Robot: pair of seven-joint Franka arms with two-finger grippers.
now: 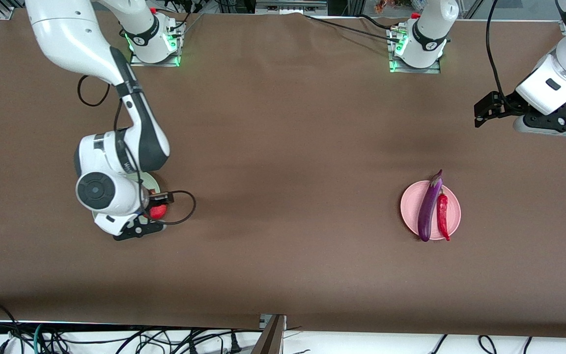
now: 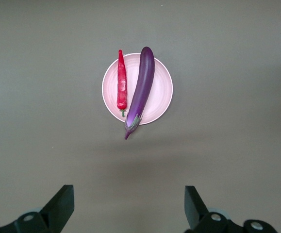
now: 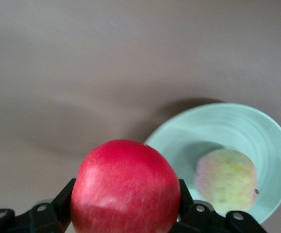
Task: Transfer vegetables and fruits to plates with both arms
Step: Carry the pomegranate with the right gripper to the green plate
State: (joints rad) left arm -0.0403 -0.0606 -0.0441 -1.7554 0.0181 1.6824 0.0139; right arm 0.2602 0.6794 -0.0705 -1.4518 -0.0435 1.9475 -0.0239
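Tabletop (image 1: 283,147) brown, matte, cloth-covered.

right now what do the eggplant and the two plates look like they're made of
Eggplant: looks like glossy plastic or rubber, with a smooth bright sheen along its length; could be a replica. Pink plate and green plate: matte, faint concentric rings, likely plastic, possibly ceramic.

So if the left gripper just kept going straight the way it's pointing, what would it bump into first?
Probably the bare brown table. The open left gripper points down at cloth short of the round pink plate holding the purple eggplant and red chili pepper; depth is uncertain.
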